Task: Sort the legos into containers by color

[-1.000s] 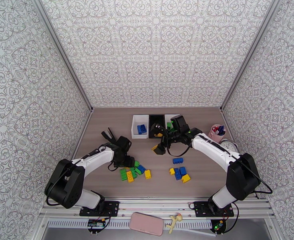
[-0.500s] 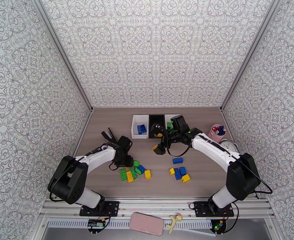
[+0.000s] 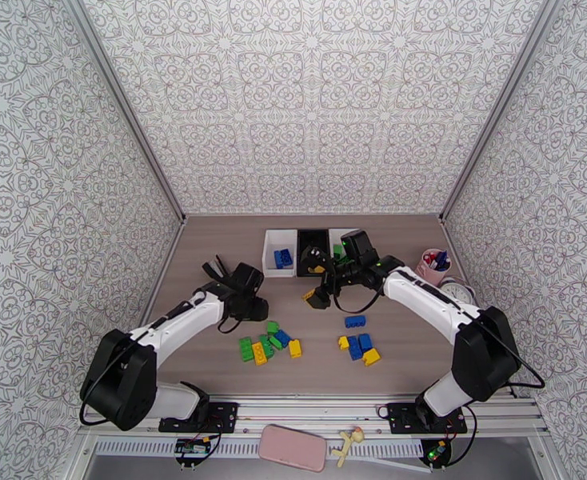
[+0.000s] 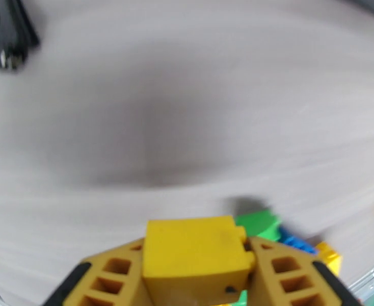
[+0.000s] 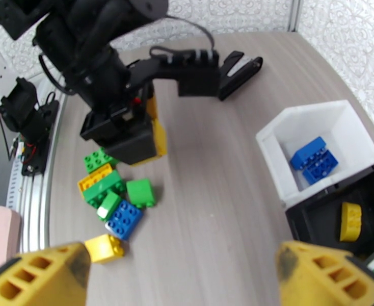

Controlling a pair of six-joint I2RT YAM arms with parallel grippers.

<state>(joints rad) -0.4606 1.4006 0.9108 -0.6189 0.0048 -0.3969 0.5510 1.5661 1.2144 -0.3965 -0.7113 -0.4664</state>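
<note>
My left gripper [image 4: 194, 274] is shut on a yellow lego [image 4: 193, 253], held a little above the table just beyond the left pile of legos [image 3: 268, 344]. From the right wrist view the same yellow lego [image 5: 157, 134] shows under the black left gripper [image 5: 131, 141]. My right gripper [image 3: 317, 278] hangs open in front of the containers, nothing between its fingers [image 5: 42, 276]. The left white bin [image 5: 319, 126] holds two blue legos [image 5: 314, 159]; the black bin [image 5: 314, 225] holds a yellow one [image 5: 351, 220]. The right white bin [image 3: 340, 237] is partly hidden by the arm.
A second cluster of blue and yellow bricks [image 3: 358, 346] and a lone blue brick [image 3: 355, 321] lie right of centre. A pink pen cup [image 3: 433, 266] stands by the right wall. A pink phone [image 3: 292, 447] lies on the near ledge.
The left gripper has shut on a yellow brick at the pile's far edge and risen back from the pile with it. The right arm has stayed still.
</note>
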